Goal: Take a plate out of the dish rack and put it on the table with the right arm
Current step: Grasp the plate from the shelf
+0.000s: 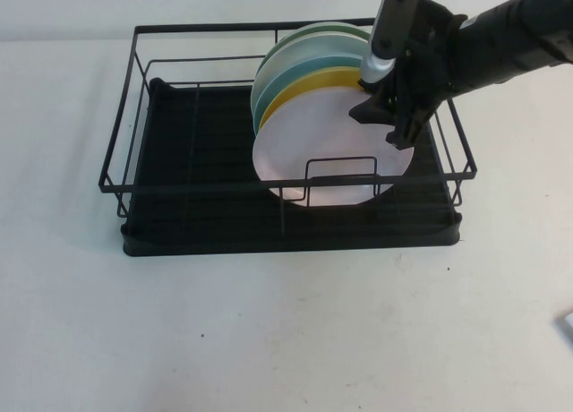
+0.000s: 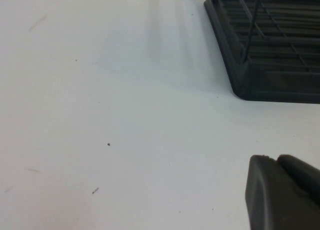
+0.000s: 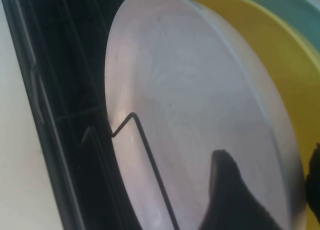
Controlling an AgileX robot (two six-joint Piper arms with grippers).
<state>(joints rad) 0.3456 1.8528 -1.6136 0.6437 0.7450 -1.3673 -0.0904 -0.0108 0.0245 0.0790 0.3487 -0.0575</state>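
The pale pink plate (image 1: 327,152) stands on edge at the front of a stack in the black wire dish rack (image 1: 206,224), leaning back on the yellow plate (image 1: 300,94). My right gripper (image 1: 380,130) is at the pink plate's upper right rim. In the right wrist view the gripper (image 3: 267,160) is open: one finger (image 3: 225,190) lies over the pink plate's face (image 3: 190,100) and the other is behind the rim, by the yellow plate (image 3: 280,65). My left gripper (image 2: 275,160) is shut and empty, low over the white table (image 2: 125,115), near a corner of the rack (image 2: 270,65).
Behind the yellow plate stand a light blue plate (image 1: 304,76) and a pale green plate (image 1: 300,49). An upright wire divider (image 1: 340,166) crosses the pink plate's front. The rack's left half holds nothing. White table (image 1: 269,322) lies in front. A small grey object (image 1: 566,327) is at the right edge.
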